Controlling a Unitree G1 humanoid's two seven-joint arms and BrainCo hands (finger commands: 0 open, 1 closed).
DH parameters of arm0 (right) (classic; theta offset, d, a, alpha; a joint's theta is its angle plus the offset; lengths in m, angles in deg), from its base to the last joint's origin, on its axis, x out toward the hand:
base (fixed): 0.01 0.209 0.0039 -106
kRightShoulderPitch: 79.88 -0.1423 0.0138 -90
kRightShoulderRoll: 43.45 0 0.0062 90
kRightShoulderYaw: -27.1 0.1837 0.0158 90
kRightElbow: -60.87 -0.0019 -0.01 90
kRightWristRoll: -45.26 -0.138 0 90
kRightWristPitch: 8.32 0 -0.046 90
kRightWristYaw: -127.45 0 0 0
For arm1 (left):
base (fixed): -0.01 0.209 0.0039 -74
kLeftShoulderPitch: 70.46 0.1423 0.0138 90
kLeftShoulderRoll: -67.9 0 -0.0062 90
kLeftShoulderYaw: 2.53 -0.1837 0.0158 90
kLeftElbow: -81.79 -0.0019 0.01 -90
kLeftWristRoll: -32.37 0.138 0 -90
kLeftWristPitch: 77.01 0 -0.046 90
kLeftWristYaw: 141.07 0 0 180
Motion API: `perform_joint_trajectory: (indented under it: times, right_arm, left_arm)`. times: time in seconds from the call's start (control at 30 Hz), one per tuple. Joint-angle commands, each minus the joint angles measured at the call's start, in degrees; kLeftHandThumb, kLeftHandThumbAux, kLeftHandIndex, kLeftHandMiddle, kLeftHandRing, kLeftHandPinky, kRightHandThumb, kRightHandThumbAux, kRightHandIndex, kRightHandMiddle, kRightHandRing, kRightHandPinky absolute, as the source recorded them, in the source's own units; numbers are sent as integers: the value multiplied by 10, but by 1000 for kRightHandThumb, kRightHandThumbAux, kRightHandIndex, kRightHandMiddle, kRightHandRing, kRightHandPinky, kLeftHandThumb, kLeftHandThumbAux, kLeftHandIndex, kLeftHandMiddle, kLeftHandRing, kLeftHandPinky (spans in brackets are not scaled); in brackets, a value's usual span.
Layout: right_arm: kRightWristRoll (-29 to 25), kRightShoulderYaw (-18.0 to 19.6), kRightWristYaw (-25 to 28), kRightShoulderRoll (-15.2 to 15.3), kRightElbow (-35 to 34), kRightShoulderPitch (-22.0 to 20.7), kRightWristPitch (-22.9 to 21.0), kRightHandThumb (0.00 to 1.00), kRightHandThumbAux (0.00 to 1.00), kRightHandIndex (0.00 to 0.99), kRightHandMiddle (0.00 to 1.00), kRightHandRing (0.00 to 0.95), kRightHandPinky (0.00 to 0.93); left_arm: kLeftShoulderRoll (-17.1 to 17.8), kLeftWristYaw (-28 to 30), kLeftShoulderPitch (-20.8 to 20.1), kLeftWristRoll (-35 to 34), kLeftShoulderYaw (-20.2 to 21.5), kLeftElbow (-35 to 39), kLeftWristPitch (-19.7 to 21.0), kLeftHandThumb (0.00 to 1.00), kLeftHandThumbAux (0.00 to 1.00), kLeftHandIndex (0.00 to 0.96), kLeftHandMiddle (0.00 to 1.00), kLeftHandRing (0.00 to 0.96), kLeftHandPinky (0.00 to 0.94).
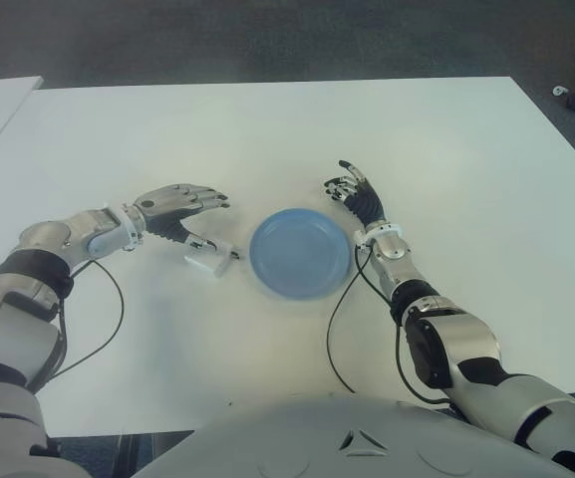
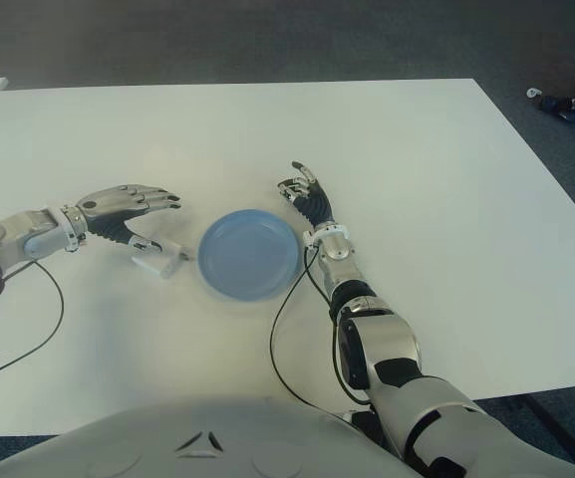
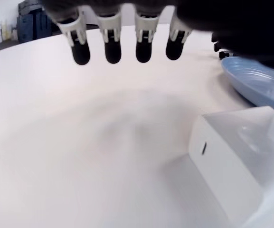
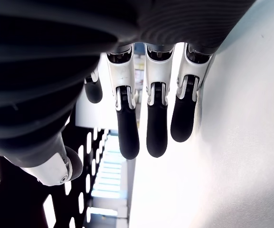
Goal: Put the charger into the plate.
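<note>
The charger, a small white block, is seen lying on the white table, just to the left of the blue plate and outside its rim. It is not held by anything. The left hand is positioned just beside the charger, on the side away from the plate, with its palm turned down and its fingers extended and slightly apart above the tabletop; nothing is grasped in it. In the left wrist view the charger is shown close under the palm, with the plate's edge beyond it. The right hand is seen at the plate's far right edge, with its fingers loosely extended side by side and nothing enclosed by them.
</note>
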Motion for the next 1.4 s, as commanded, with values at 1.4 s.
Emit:
perform_joint_trajectory:
  times: [1.4]
  right_arm:
    - [8, -3, 7, 5, 36, 38, -38, 0, 667, 110, 409, 392, 305]
  left_arm:
    - [23, 62, 59, 9, 68, 89, -31, 403, 166, 0, 0, 0, 0]
